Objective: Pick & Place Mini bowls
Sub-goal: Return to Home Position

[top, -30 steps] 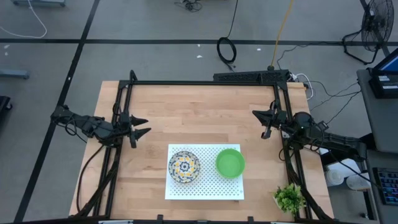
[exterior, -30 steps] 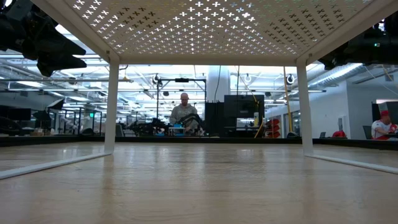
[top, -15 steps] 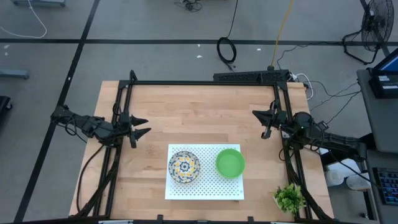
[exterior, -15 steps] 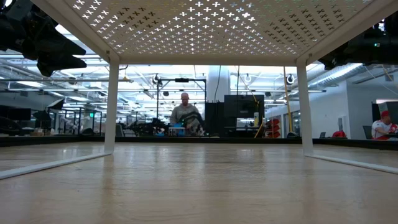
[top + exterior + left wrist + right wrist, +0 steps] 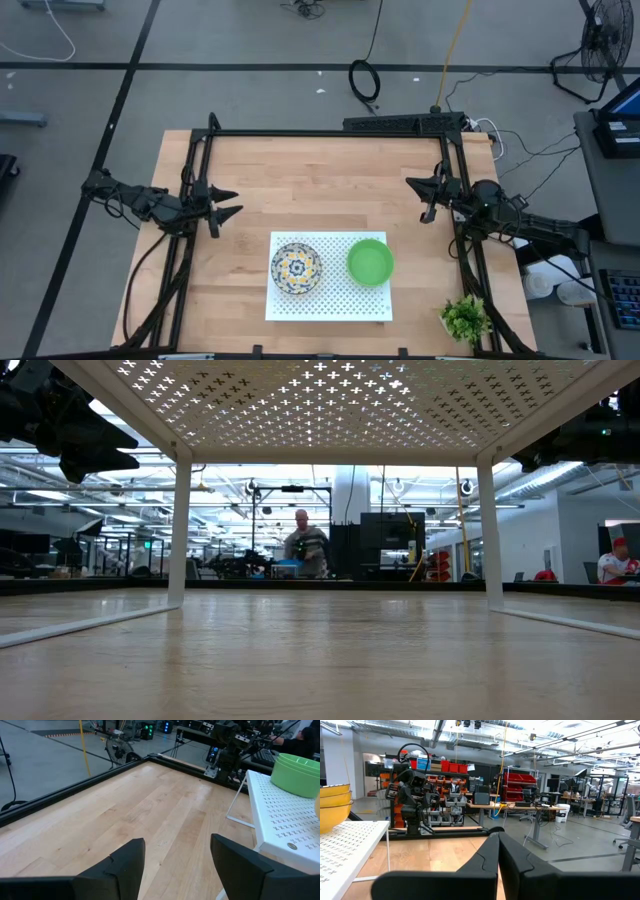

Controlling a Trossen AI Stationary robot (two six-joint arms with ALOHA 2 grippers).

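Note:
A stack of white bowls with a blue-and-yellow floral pattern [image 5: 296, 268] and a stack of plain green bowls [image 5: 370, 261] stand side by side on a white perforated stand [image 5: 330, 305] near the table's near edge. In the right wrist view the patterned stack [image 5: 332, 805] shows yellow outer walls. The green stack [image 5: 299, 767] also shows in the left wrist view. My left gripper [image 5: 228, 203] hovers open at the table's left side, pointing right. My right gripper [image 5: 424, 196] hovers shut at the right side, pointing left. Both are well away from the bowls.
A small green leafy plant [image 5: 465, 318] stands at the table's near right corner. A black frame [image 5: 325, 132] runs along the far edge and both sides. Bare wood [image 5: 320, 190] lies between the two grippers. A person [image 5: 305, 545] stands far back in the room.
Both arms and the bowls have kept still. Only the person far behind the table has shifted a little.

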